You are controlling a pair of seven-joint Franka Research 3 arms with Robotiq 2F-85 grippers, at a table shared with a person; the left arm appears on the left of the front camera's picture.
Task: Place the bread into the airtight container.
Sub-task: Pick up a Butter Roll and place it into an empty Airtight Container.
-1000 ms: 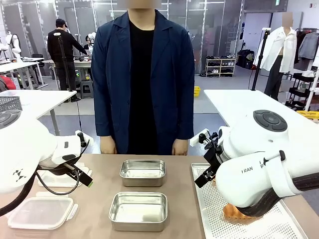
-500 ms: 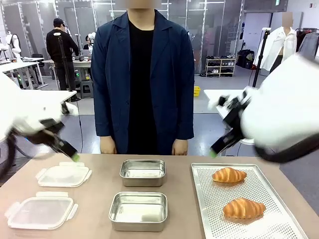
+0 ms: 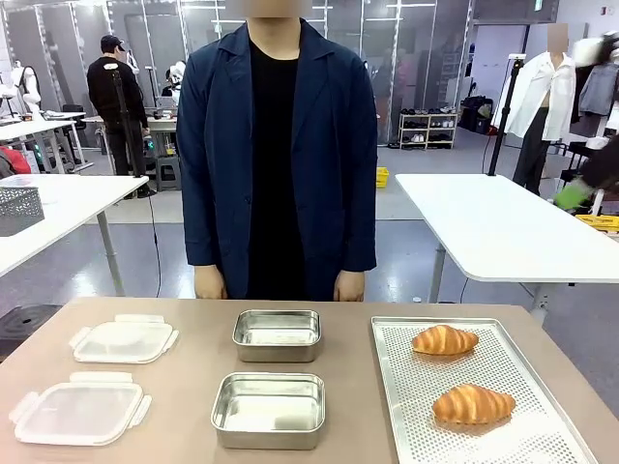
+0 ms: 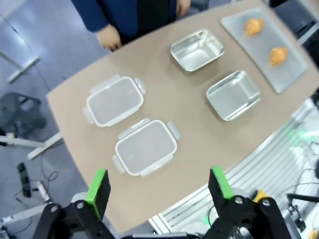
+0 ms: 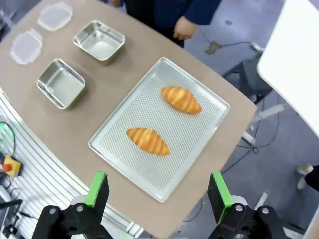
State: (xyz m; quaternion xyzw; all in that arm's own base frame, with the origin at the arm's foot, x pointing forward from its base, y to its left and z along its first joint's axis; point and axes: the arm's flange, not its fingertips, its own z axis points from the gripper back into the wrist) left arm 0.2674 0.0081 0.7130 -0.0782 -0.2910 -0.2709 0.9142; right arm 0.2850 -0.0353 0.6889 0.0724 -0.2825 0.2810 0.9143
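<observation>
Two golden bread rolls lie on a perforated metal tray [image 3: 542,425] at the table's right: the far bread [image 3: 443,339] and the near bread [image 3: 472,404]. Two lidless steel containers stand mid-table, one far [image 3: 277,333] and one near [image 3: 269,409]. My right gripper [image 5: 158,191] hangs open high above the tray, looking down on both rolls [image 5: 181,99] [image 5: 147,140]. My left gripper [image 4: 158,185] is open too, high over the table's left side above the lids [image 4: 146,148], with the containers [image 4: 233,94] farther off.
Two clear plastic lids [image 3: 123,340] [image 3: 79,413] lie at the table's left. A person in a dark blue jacket stands at the far edge, hands [image 3: 209,281] hanging just behind the table. Bare tabletop lies between the lids, containers and tray.
Both arms have swung up and outward from low over the table, uncovering the tray, the bread and the lids. Nothing on the table has moved.
</observation>
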